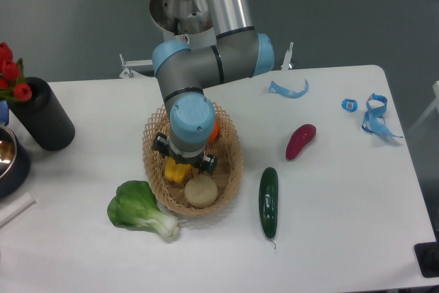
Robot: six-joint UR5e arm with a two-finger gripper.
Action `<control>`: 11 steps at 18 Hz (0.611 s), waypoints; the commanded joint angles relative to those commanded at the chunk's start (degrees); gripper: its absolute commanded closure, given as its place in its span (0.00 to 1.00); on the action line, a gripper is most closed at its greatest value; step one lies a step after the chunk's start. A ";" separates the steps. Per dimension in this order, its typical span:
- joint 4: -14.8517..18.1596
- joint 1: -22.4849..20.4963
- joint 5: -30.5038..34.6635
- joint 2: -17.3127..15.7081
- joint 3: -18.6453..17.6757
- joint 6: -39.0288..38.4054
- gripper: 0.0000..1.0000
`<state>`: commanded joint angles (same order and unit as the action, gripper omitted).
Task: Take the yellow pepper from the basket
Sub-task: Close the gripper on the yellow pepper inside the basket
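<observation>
A: Item one, the yellow pepper: we log it inside the basket, toward the left half, touching or just beside the pale round ball, with the orange fruit behind it under the wrist.

B: Handling, as we judge it: light, hollow, fairly stiff, with a glossy skin that could slip. We would pinch across the lobes at the widest part, fingers seated in the ridges, not on the stem.

A: Item two, the gripper: it hangs straight above the pepper, dark fingers showing at either side of the wrist.

B: We read the jaws as spread clearly wider than the pepper's top. Whether the pads already touch it we cannot tell; the wrist hides the contact.

A: Nothing appears lifted. The pepper sits low among the wicker.
</observation>
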<state>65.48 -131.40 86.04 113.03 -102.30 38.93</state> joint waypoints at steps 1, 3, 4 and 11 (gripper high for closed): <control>0.00 0.00 0.09 0.00 0.00 0.00 0.00; 0.09 -0.09 0.52 0.00 0.00 0.35 0.00; 0.18 0.00 0.53 0.09 0.09 0.53 0.03; 0.44 -0.44 0.62 -0.09 0.18 4.57 0.45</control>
<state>65.92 -131.84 86.66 112.94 -102.13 43.51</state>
